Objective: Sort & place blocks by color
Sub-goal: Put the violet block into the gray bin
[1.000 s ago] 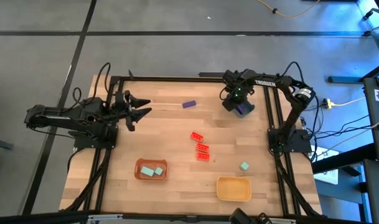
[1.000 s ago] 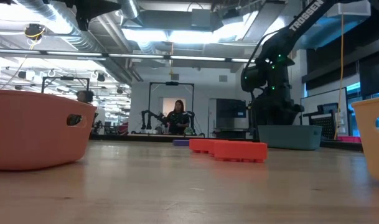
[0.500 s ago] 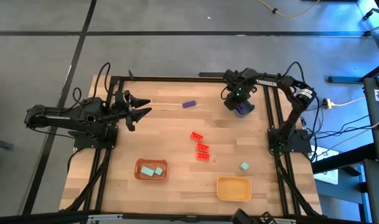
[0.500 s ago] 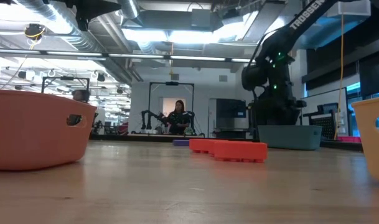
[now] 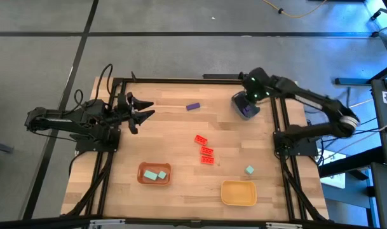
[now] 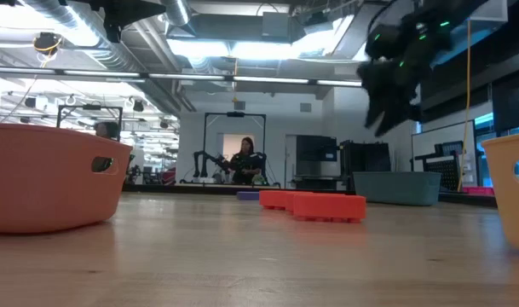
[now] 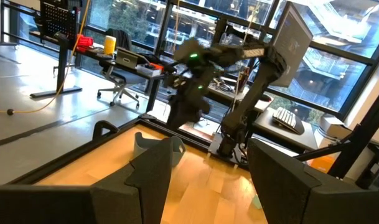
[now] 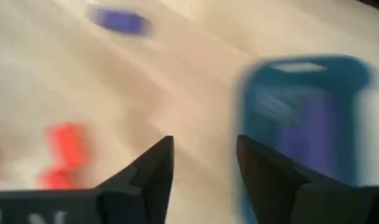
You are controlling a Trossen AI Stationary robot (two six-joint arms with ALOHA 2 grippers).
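Nearest the front edge, an orange tray (image 5: 238, 193) and a brown tray (image 5: 154, 173) holding two teal cubes (image 5: 156, 175), with a third teal cube (image 5: 249, 170) loose beside the orange tray. Beyond the trays, three red bricks (image 5: 205, 151) in a row mid-table. Farther still, one purple bar (image 5: 192, 107) lying left of the blue-grey cup (image 5: 245, 105), seemingly another purple bar (image 8: 308, 134) inside the cup, right gripper (image 8: 201, 165) just above it with fingers parted and empty, left gripper (image 5: 144, 109) well left of the cup, spread, empty.

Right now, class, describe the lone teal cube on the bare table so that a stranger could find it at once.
Start at the yellow tray near the table's front edge, on the right arm's side. Just behind its far right corner, a teal cube sits alone on the bare wood. Unlike the two teal cubes lying inside the orange tray, it is in no tray.
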